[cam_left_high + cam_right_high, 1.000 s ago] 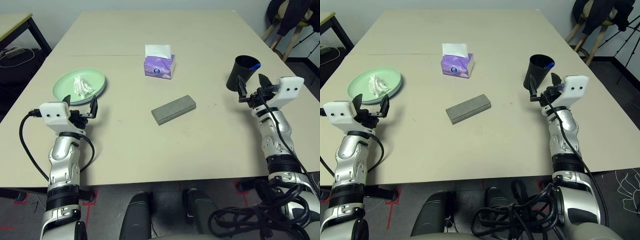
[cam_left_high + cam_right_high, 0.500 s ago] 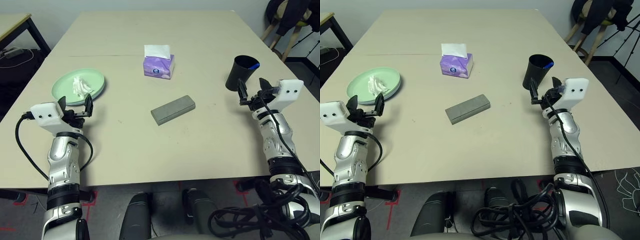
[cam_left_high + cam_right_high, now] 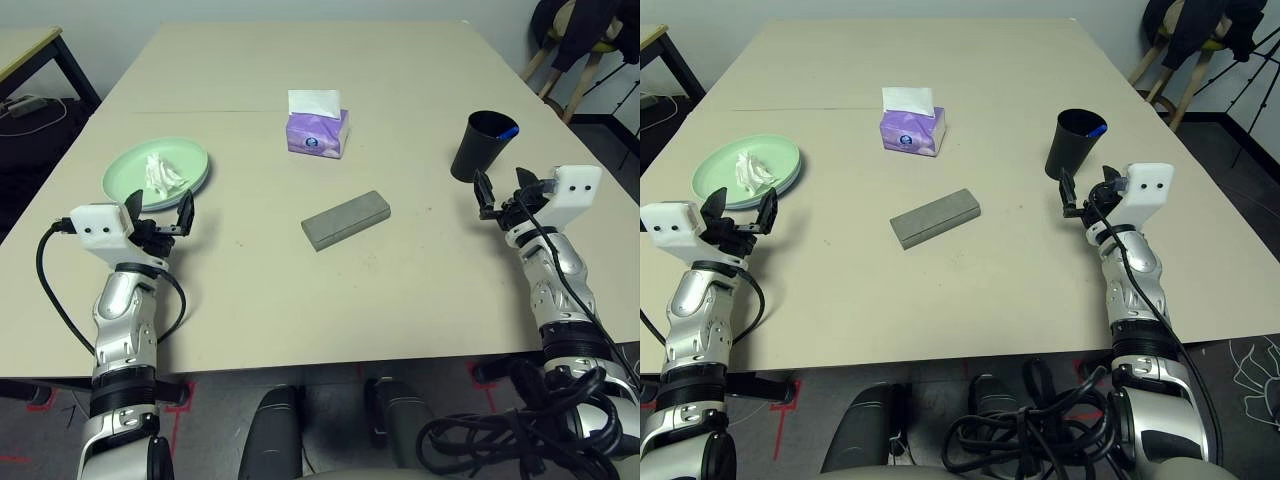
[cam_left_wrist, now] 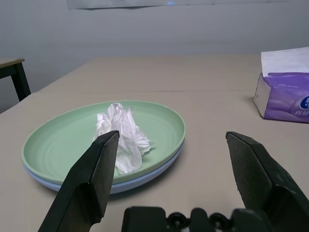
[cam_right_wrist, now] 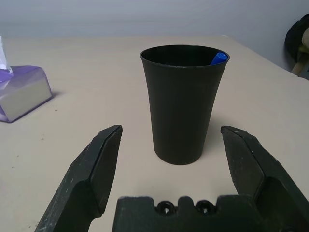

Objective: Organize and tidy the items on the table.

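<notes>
While both point forward, left hand (image 3: 160, 215) and right hand (image 3: 500, 188) gape.

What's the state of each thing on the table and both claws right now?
Black cup: upright, a blue-tipped pen inside.
Grey case: closed, lying flat.
Mint green plate: stacked on a pale blue plate.
White tissue: crumpled, on the green plate.
Purple tissue box: upright, a sheet sticking out.
Left claw: open, empty, facing the plates.
Right claw: open, empty, facing the cup.
</notes>
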Controlling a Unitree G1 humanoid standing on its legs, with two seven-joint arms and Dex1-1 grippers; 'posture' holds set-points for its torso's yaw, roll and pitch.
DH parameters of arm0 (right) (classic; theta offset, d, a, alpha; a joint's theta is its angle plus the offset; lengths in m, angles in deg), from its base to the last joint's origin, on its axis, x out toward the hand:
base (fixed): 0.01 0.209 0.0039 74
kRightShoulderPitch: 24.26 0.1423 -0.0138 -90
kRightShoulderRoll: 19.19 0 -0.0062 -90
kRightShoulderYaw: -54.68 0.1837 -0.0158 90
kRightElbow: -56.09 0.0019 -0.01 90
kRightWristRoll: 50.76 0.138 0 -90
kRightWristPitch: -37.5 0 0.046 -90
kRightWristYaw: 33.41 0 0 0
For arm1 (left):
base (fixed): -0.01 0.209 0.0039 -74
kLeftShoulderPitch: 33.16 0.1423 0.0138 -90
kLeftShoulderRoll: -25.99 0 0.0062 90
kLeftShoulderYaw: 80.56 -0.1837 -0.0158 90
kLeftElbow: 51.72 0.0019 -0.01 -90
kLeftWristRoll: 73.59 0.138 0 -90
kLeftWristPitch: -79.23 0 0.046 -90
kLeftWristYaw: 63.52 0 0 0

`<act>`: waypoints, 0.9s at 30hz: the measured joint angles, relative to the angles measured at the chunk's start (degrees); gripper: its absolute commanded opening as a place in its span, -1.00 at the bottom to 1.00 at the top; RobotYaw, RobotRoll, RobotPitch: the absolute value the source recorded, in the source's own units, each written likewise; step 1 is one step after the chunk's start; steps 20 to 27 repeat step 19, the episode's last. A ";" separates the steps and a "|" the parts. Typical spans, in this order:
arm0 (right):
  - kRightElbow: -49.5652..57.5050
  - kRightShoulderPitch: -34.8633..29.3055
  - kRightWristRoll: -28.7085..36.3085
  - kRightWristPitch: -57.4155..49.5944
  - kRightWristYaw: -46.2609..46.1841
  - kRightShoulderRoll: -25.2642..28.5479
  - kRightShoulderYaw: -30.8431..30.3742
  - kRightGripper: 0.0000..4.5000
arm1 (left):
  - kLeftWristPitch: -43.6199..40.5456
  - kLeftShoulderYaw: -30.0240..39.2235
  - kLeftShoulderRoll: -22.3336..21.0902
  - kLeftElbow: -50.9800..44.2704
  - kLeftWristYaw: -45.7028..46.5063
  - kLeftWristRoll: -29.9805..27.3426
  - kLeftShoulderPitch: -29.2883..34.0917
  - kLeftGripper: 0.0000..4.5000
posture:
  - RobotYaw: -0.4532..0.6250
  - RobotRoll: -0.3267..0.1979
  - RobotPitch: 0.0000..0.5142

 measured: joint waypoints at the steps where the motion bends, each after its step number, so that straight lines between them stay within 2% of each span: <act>1: 0.01 -0.02 0.00 -0.01 -0.04 0.00 0.00 0.99 | 0.00 0.00 0.00 0.00 0.00 0.00 -0.28 1.00 | -0.13 0.25 -0.65; 27: 0.06 -0.19 -0.07 -0.05 -0.41 -0.28 -0.11 0.99 | -1.09 -0.01 -0.52 0.01 -0.18 0.00 -0.60 1.00 | -0.13 0.25 -0.66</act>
